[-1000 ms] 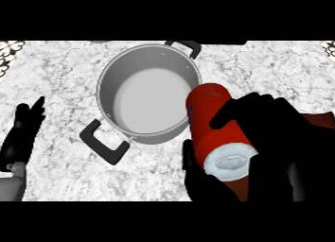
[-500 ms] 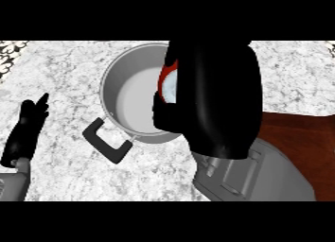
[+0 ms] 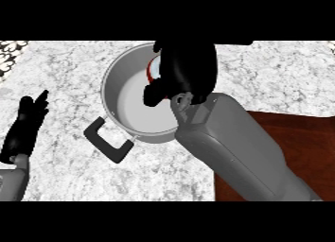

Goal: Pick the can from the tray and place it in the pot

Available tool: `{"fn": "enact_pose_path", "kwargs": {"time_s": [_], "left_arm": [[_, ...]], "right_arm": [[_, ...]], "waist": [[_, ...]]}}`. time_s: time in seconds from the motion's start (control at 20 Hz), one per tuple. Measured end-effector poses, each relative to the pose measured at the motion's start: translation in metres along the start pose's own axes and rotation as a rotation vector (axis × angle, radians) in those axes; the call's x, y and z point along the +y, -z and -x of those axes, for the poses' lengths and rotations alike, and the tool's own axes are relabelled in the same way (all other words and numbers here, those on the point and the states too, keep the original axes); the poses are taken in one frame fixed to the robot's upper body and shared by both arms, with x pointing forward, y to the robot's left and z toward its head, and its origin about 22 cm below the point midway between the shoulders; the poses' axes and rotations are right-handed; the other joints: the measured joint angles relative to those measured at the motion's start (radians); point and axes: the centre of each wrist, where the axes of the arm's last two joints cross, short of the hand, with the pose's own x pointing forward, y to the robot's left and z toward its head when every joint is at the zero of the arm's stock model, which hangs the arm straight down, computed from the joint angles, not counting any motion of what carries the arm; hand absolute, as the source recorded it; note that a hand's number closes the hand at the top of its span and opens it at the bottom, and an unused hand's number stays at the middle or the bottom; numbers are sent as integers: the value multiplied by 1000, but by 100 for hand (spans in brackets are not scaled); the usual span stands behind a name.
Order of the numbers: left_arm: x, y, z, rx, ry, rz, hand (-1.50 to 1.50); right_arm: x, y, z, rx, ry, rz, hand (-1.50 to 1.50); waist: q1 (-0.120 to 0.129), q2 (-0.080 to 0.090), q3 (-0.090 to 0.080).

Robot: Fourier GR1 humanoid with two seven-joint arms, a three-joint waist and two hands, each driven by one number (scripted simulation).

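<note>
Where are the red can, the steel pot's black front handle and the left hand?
Red can (image 3: 154, 70), head view: red sliver beside the right hand (image 3: 188, 66) over the pot.
Steel pot's black front handle (image 3: 106, 144), head view: handle's outer bar.
Left hand (image 3: 27, 125), head view: palm, near left edge.

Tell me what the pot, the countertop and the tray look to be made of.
The round grey pot looks like brushed metal: smooth pale walls, matte sheen, with black handles that may be plastic. The white-and-grey speckled countertop looks like polished stone, perhaps granite or marble, by its mottled veining. The dark reddish-brown tray looks like wood, by its colour, though no grain shows clearly.
</note>
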Motion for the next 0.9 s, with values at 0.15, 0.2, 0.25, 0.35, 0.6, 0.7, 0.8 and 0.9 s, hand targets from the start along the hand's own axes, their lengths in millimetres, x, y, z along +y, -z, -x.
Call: {"fn": "enact_pose_path", "kwargs": {"time_s": [0.15, 0.2, 0.25, 0.35, 0.6, 0.7, 0.8, 0.9], "left_arm": [[-2, -1, 1, -1, 1, 0, 0], [-2, -2, 1, 1, 0, -2, 0], [-4, -3, 0, 1, 2, 2, 0], [-4, -4, -1, -3, 2, 4, 0], [-2, -3, 0, 0, -1, 4, 0], [-1, -4, 5, 7, -5, -2, 0], [1, -5, 8, 13, -6, -10, 0], [0, -8, 12, 25, -8, -18, 0]], "right_arm": [[18, 10, 6, 28, 61, -41, -150], [22, 12, 5, 27, 86, -45, -150], [25, 15, 7, 29, 122, -38, -150], [29, 19, 9, 31, 206, -20, -150], [28, 24, 12, 32, 428, 115, -150], [26, 26, 15, 42, 500, 177, -150], [24, 28, 21, 57, 555, 240, -150], [26, 27, 30, 74, 596, 289, -150]], "waist": [[2, 0, 0], [2, 0, 1], [4, 0, 1], [7, 1, 1], [0, -1, 1], [-9, -3, 1], [-18, -5, 1], [-30, -8, 2]]}}
